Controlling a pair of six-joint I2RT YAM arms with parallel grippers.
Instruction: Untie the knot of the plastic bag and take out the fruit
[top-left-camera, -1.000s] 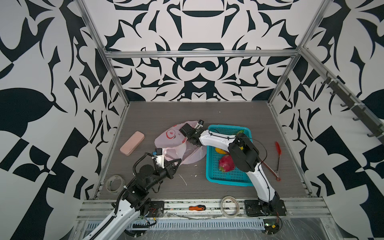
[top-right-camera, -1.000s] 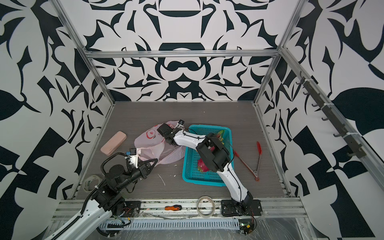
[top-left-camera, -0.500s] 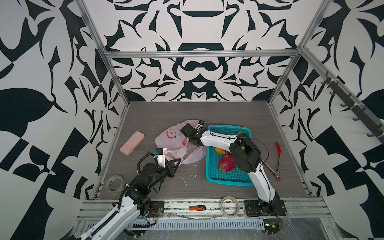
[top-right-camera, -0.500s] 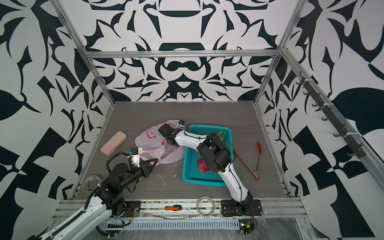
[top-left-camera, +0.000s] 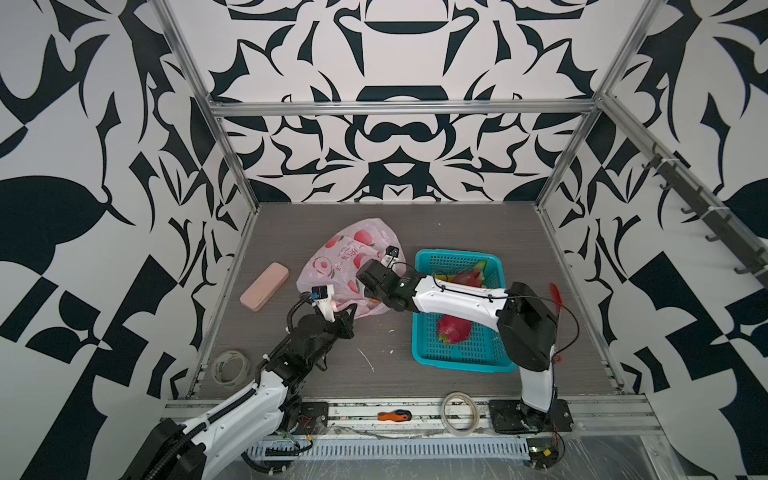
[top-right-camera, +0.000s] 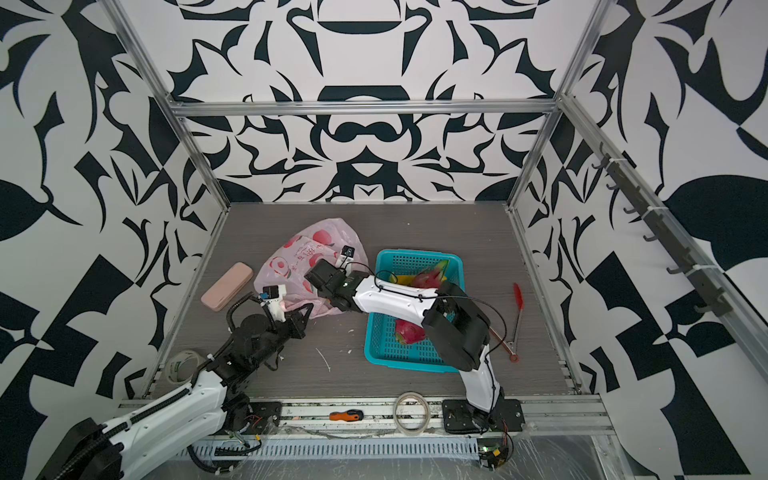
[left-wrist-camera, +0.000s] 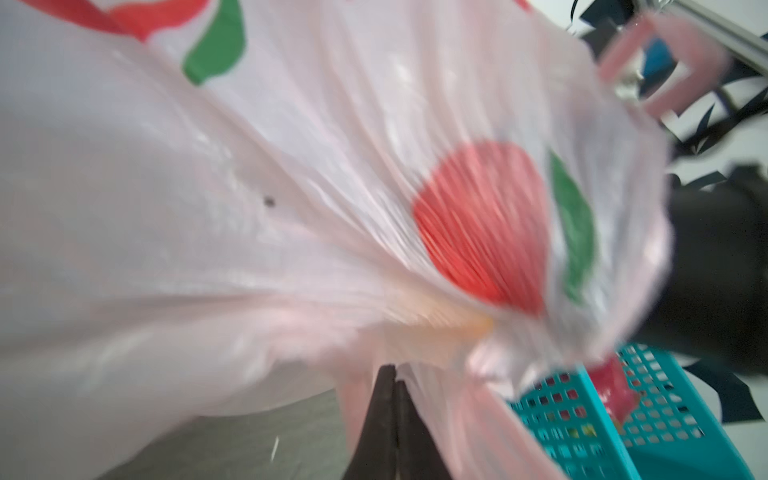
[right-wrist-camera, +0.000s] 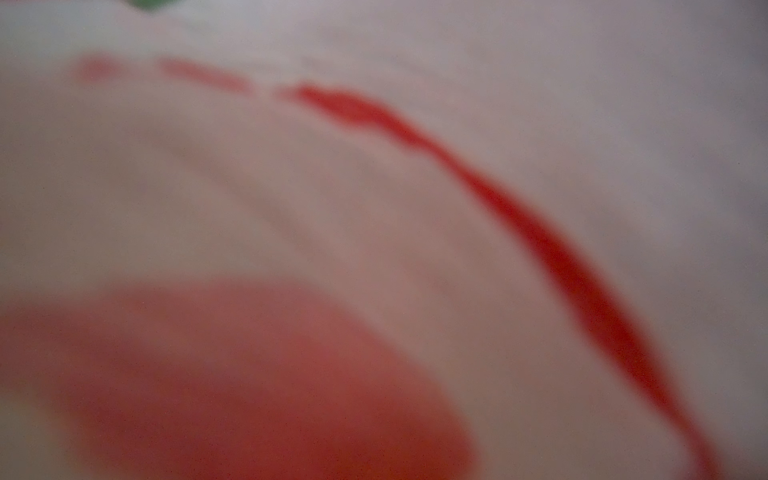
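The plastic bag (top-left-camera: 347, 266) lies puffed up left of the basket in both top views, pale pink with red and green prints. My left gripper (top-left-camera: 351, 309) is shut on the bag's near edge; in the left wrist view its fingertips (left-wrist-camera: 394, 376) pinch thin pink plastic. My right gripper (top-left-camera: 371, 277) reaches into the bag from the basket side, and the plastic hides its jaws. The right wrist view shows only blurred bag film (right-wrist-camera: 374, 187). An orange tint (left-wrist-camera: 449, 322) shows through the plastic. Two dragon fruits (top-left-camera: 453, 328) (top-left-camera: 471, 274) lie in the basket. The knot is not visible.
The teal basket (top-left-camera: 457, 362) stands right of the bag, under the right arm. A pink case (top-left-camera: 264, 291) lies at the left, red tongs (top-left-camera: 555, 291) at the right. Tape rolls (top-left-camera: 230, 368) (top-left-camera: 458, 411) and a screwdriver (top-left-camera: 394, 414) sit near the front rail.
The left gripper has moved away from the front edge, still pinching the bag. The bag has puffed up and spread toward the back wall. The right gripper has stayed inside it.
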